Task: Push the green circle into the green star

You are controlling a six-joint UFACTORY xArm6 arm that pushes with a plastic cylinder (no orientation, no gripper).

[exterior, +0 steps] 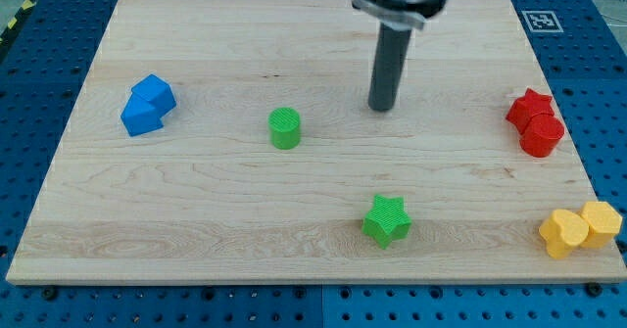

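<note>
The green circle (285,128) stands left of the board's middle. The green star (387,220) lies lower and to the right, near the view's bottom. The two are well apart. My tip (382,108) rests on the board to the right of the green circle and a little higher, about a hundred pixels from it, and well above the green star. It touches no block.
Two blue blocks (148,105) sit together at the view's left. A red star (530,107) and a red circle (542,135) touch at the right edge. Two yellow blocks (580,228) sit at the bottom right corner of the wooden board (196,240).
</note>
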